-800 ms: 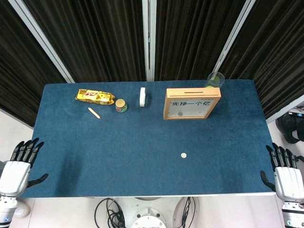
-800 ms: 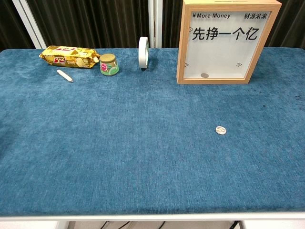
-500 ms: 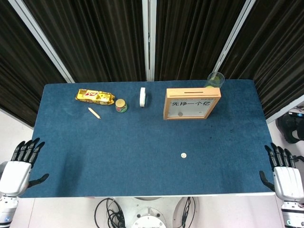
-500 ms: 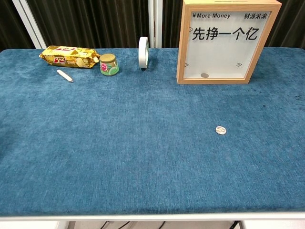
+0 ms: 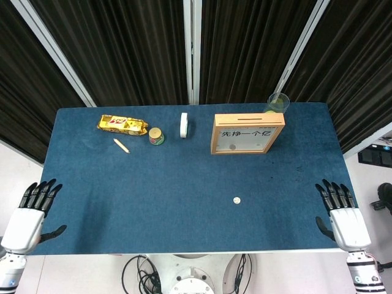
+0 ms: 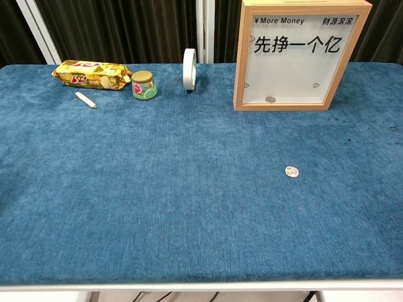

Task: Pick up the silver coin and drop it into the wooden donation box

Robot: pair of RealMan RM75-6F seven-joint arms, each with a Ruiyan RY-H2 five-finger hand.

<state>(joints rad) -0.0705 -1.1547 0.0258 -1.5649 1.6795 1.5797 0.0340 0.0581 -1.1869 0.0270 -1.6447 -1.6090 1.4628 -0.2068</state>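
Silver coin (image 5: 236, 199) lay flat on blue table (image 5: 184, 184), nearer its front edge, well apart from wooden donation box (image 5: 247, 133). Left hand (image 5: 29, 213) & right hand (image 5: 342, 213): fingers spread, holding nothing, at table's front corners.

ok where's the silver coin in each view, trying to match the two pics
Head view: silver coin lies flat on the blue cloth, right of centre, toward the near edge.
Chest view: silver coin sits right of centre, mid-height in the picture.
Shared landmark: the wooden donation box stands beyond the coin in both.
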